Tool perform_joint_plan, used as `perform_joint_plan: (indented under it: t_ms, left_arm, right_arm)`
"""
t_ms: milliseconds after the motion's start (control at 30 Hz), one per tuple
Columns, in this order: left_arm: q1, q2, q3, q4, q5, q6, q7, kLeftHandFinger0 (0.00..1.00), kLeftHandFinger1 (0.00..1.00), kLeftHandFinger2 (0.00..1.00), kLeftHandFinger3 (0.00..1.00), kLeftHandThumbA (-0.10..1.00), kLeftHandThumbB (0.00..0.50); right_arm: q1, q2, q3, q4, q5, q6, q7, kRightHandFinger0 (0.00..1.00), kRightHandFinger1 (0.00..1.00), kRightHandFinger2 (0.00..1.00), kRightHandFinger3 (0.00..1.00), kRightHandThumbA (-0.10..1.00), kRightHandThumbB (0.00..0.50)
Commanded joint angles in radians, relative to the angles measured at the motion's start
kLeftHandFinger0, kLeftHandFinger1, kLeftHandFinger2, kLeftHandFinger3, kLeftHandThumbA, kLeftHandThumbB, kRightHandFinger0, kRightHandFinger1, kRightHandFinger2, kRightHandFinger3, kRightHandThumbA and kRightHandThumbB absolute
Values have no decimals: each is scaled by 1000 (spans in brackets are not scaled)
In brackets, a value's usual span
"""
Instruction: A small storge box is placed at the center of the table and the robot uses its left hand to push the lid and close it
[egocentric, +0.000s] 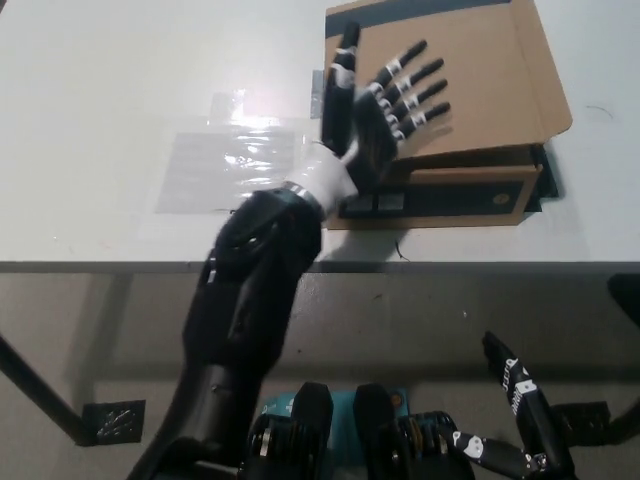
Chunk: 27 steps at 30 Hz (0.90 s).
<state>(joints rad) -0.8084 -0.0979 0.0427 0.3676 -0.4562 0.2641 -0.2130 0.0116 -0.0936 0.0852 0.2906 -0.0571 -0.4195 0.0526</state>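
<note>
A brown cardboard storage box (470, 185) with dark blue stripes stands on the white table (110, 80), right of centre near the front edge. Its lid (495, 75) lies over the box, with its front edge slightly raised and jutting past the right side. My left hand (375, 110) is open with its fingers spread over the lid's left part. I cannot tell whether it touches the lid. My right hand (520, 420) rests low at the bottom right, below the table edge, fingers apart and holding nothing.
A clear plastic sheet (225, 165) is stuck flat on the table left of the box. The table's front edge (100, 265) runs across the picture. Floor and a dark table leg (40, 395) show below it.
</note>
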Motion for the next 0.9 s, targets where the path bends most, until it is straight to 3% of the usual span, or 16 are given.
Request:
perform_joint_plan:
  t_ms: [0,100,300,467,633,867]
  left_arm:
    - [-50,137,-43,-831,-82,149,-40,1000,1000,1000,1000,1000,405]
    - [30,185,-14,-958,-69,115,-30,1000,1000,1000,1000,1000,409]
    - [315,291,11,-1043,90,-81,-99,1000,1000,1000,1000,1000,390]
    - [511,346,1,-975,146,-206,-152,1000,1000,1000,1000,1000,373]
    - [606,362,-21,-910,159,-247,-150,1000,1000,1000,1000,1000,357]
    - [697,412,-39,-750,231,-363,-152,1000,1000,1000,1000,1000,317]
  right_arm:
    - [-12,-6,-3,-50,20,-46,17,1000,1000,1000,1000,1000,305]
    - [-3,-13,-1,-52,23,-50,24,1000,1000,1000,1000,1000,294]
    - [5,-10,-5,-47,34,-50,23,1000,1000,1000,1000,1000,279]
    - [3,-4,-1,-30,33,-50,23,1000,1000,1000,1000,1000,289]
    - [1,-6,-7,-25,34,-50,20,1000,1000,1000,1000,1000,304]
    - [-5,8,-30,-30,55,-50,1,1000,1000,1000,1000,1000,320]
